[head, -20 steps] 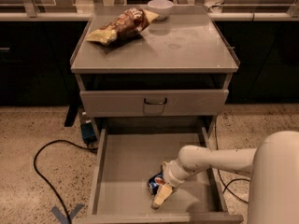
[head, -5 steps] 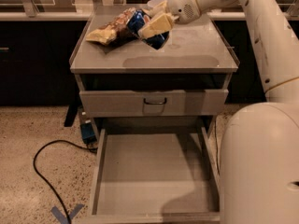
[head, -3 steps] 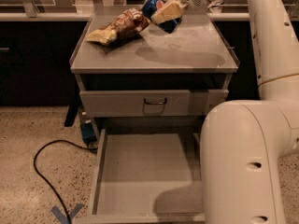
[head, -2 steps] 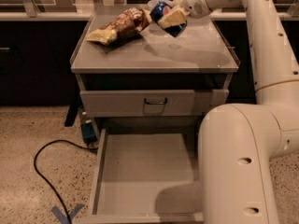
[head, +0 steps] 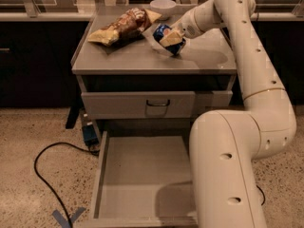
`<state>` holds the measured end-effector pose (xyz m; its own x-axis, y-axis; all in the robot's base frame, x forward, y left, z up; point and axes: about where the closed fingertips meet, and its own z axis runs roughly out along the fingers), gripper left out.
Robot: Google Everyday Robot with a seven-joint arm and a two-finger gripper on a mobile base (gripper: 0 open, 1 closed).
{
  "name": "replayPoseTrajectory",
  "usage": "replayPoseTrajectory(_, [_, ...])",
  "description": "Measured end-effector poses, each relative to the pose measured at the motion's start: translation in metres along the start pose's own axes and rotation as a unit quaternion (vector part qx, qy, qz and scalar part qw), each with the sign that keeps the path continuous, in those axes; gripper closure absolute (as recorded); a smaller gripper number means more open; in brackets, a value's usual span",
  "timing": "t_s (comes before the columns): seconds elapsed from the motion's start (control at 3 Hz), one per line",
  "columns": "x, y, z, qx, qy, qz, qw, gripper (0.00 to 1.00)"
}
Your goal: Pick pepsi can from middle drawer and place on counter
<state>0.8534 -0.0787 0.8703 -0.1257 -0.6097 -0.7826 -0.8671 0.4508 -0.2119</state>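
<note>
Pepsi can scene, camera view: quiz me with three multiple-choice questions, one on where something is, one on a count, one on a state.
1. Where is the pepsi can?
A on the floor
B in the gripper over the counter, beside the snack bag
C behind the robot

2. How many white bowls stand on the counter?
A one
B none
C three

3. The middle drawer is:
A shut
B open with a bottle in it
C pulled open, visible floor bare

Answers:
1 B, the gripper is shut on the tilted pepsi can over the counter.
2 A, a single white bowl sits at the back edge.
3 C, its plain floor shows with nothing on it.
</note>
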Motion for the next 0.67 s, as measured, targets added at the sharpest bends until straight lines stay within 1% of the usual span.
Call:
replayPoseTrajectory(0.33, [0.0,0.0,0.0001,0.0,0.0,0.0,1.0,1.0])
replayPoseTrajectory(0.67, [0.0,0.0,0.0001,0.0,0.0,0.0,1.0,0.81])
